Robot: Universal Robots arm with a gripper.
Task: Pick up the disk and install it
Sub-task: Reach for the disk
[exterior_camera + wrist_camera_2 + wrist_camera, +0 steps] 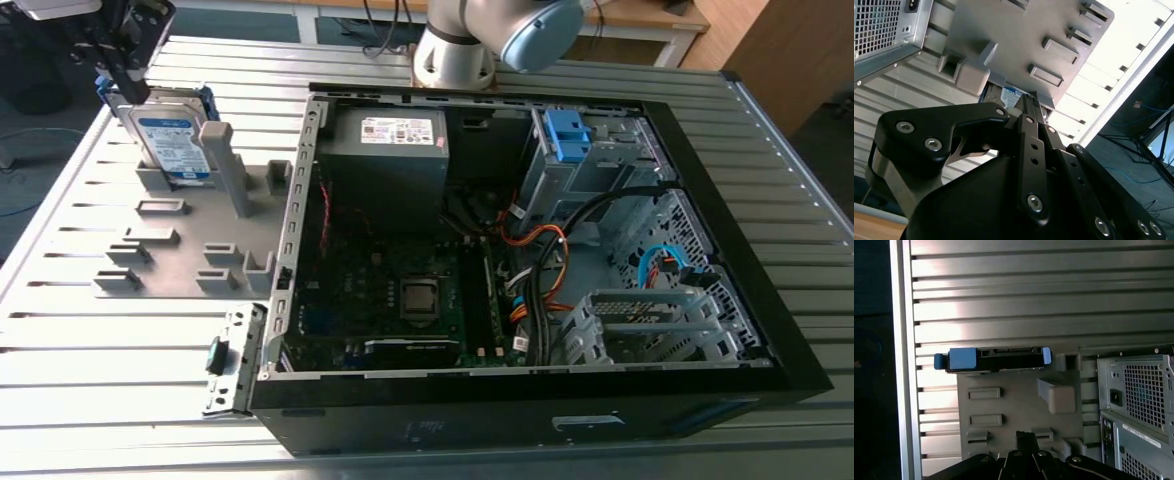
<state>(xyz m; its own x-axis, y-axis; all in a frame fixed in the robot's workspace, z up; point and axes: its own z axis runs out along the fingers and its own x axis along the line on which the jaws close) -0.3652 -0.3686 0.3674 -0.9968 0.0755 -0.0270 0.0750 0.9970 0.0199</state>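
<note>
The disk (pixel 171 140) is being carried on edge in a slot of the grey rack (pixel 174 250), its blue bracket uppermost, well apart from the open case (pixel 534 405). The claw (pixel 130 85) is being seen just above the disk's top edge on the exterior view's left. In the first wrist view it appears closed (pixel 1026 436) with nothing gripped, and the disk (pixel 999 359) is lying ahead of it.

The pick is judged not yet made. For a sound grasp, the flat faces should be taken midway between the bracket ends, and the lift drawn straight along the slot so that jamming is avoided.

Rack and case are being borne by a slatted metal tabletop (pixel 80 330). The arm's base (pixel 454 55) is being seen behind the case, and wooden furniture (pixel 781 50) beyond.
</note>
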